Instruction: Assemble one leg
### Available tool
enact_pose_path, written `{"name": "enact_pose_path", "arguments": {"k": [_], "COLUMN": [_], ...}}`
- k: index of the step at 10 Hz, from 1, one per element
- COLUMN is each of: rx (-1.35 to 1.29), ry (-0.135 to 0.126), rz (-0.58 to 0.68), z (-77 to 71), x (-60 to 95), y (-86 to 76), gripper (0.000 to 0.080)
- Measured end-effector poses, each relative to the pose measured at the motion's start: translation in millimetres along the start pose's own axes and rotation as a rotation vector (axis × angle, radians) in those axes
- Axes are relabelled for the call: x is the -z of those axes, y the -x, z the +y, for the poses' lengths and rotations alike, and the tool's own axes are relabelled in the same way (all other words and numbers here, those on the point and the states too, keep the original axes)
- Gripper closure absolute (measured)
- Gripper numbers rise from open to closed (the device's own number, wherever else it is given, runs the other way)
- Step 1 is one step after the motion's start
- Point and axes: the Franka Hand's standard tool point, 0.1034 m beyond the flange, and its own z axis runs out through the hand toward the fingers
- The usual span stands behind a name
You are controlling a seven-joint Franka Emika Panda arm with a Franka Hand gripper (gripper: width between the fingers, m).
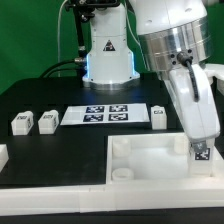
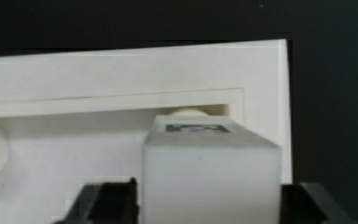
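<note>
Pincer (image 1: 199, 150): clamped on a leg (image 1: 200, 154), fingers either side.
Leg: upright, at the white panel's (image 1: 150, 160) corner on the exterior view's right.
Spare legs (image 1: 34, 122): lying on black tabletop (image 1: 40, 95).

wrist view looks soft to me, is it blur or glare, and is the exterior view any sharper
Wrist view: blur, not glare; the leg between the jaws has fuzzy edges, its tag is unreadable, and the panel is evenly lit, not washed out. Exterior view: somewhat sharper, the marker board tags show as squares, though the white parts lose detail against the black table.
</note>
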Motion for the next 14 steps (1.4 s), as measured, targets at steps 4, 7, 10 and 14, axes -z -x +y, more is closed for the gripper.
{"name": "enact_pose_path", "arguments": {"k": [4, 7, 10, 14], "rx": [0.496, 0.913, 1.383, 1.261], "ry": [0.041, 0.067, 0.129, 0.124], "rz": [0.007, 0.005, 0.023, 0.028], "z": [-2.9, -1.7, -7.6, -7.7], "x": [3.0, 3.3, 4.9, 4.9], "y": [16.6, 12.5, 7.0, 6.9], "gripper": [0.0154, 0.0151, 0.015, 0.0502]}}
